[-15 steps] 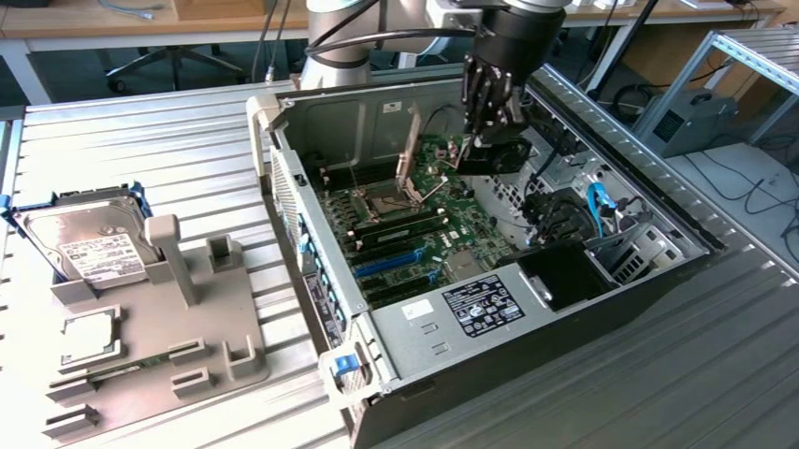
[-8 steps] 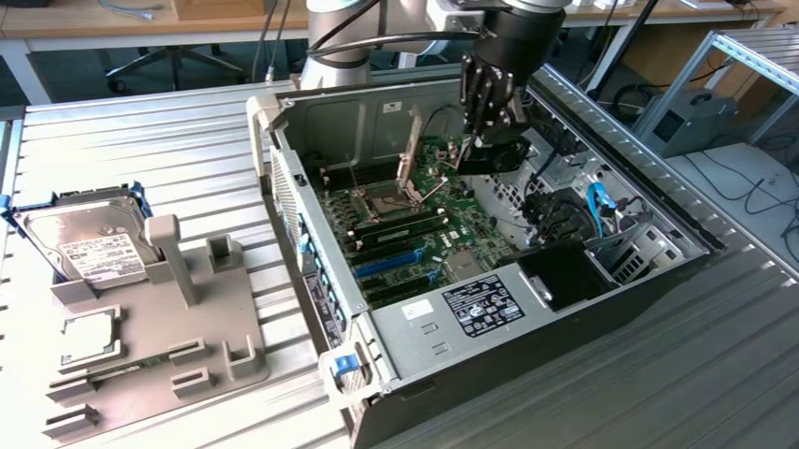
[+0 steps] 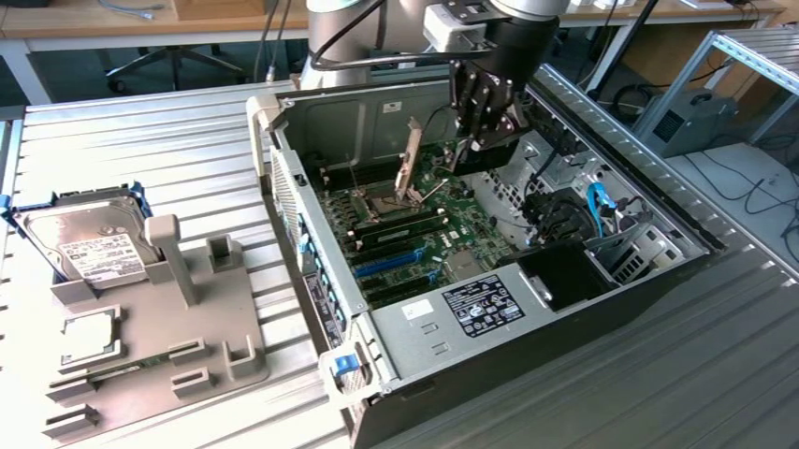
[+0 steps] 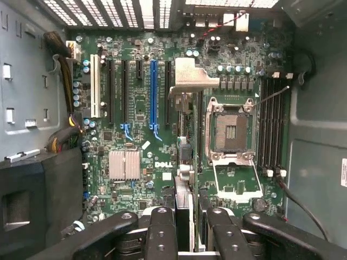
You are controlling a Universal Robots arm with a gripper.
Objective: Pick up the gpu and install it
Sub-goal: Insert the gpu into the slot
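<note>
1. Wrist view: gpu (image 4: 184, 130) seen edge-on, pinched between the two fingers (image 4: 161, 222) of the gripper (image 4: 190, 214), one finger against each face.
2. Silver bracket (image 4: 190, 76) at the gpu's far end, toward the vented rear wall of the case (image 4: 32, 81).
3. Gpu held above the motherboard (image 4: 135, 124), over the strip between a black slot (image 4: 167, 92) and the CPU socket (image 4: 230, 130).
4. Blue slot (image 4: 153, 92) just beside that black slot, on the side away from the socket.
5. Socket frame swung open, with memory slots (image 4: 271, 124) beyond it, farther from the gpu.
6. Ribbed silver heatsink (image 4: 124, 165) on the board near the lower ends of the slots.
7. Exterior view: gripper (image 3: 481, 136) poised over the open side of the case (image 3: 549, 374), pointing down at the board, with the arm reaching in from behind the case.
8. Hard drive (image 3: 88, 245) propped in a grey fixture (image 3: 163, 346) on the exterior view's left, well apart from the case.
9. Case and fixture both resting on a ribbed metal table (image 3: 150, 140).
</note>
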